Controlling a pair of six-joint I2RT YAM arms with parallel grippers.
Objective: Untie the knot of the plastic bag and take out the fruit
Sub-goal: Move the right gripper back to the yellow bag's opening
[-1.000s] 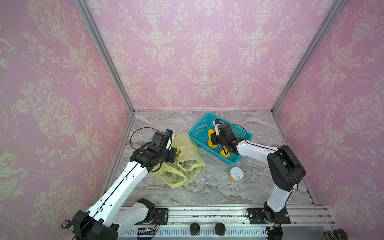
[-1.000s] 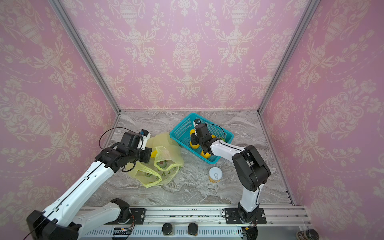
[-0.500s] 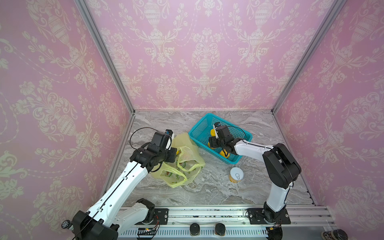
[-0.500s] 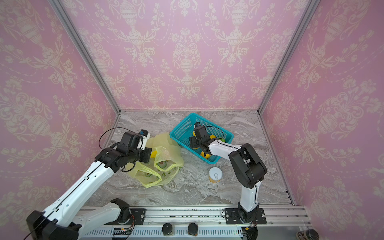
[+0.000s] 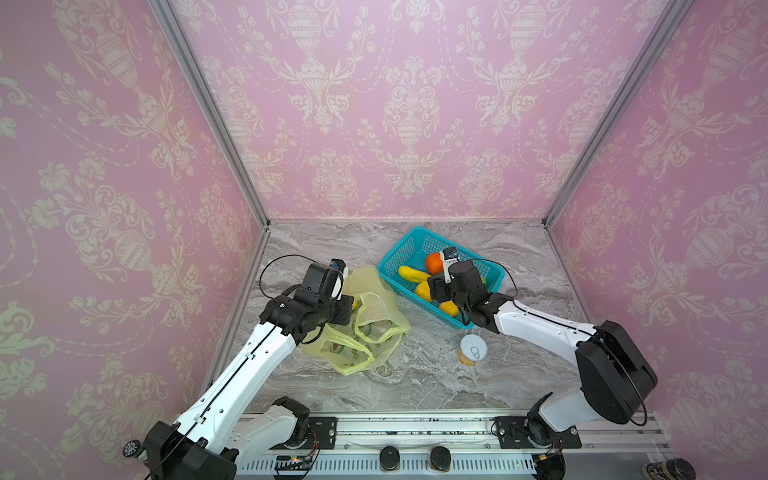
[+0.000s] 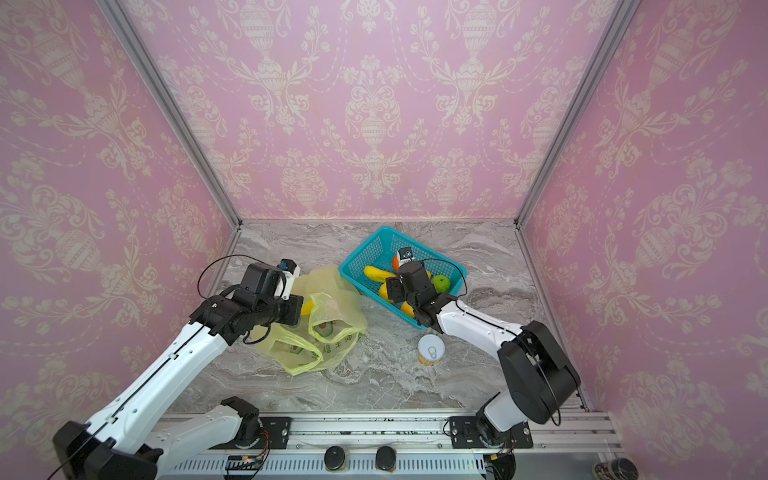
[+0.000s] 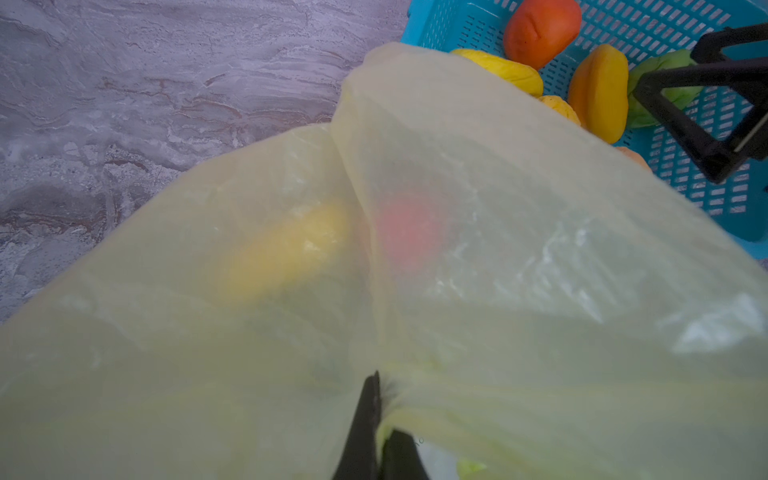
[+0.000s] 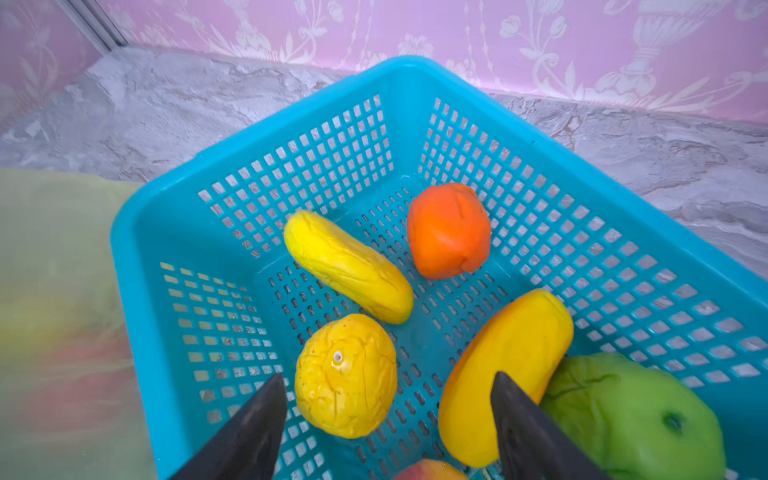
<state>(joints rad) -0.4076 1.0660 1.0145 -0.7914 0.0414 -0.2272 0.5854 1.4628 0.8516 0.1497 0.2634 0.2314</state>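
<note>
Right wrist view is showing fruit (image 8: 448, 230) lying in the basket (image 8: 399, 79) under released right fingers (image 8: 528, 432); left fingers (image 7: 361, 424) are clenching the plastic bag (image 7: 498, 249) holding two more.

A teal mesh basket (image 5: 398, 249) (image 6: 365, 254) (image 8: 257, 137) sits askew toward the back of the grey marble-patterned tabletop (image 5: 415, 386) (image 6: 374, 386), one corner pointing at the rear wall. An upright can (image 5: 473, 351) (image 6: 431, 350) with a white pull-tab lid stands just beside the basket's near corner, on bare tabletop. Pink wallpaper (image 5: 409, 104) with pale urn-and-vine ornament covers the three walls, silver metal posts (image 5: 208, 112) run up the two rear corners, and a metal rail (image 5: 415, 428) with two black knobs (image 5: 390, 457) below it lines the front edge.
</note>
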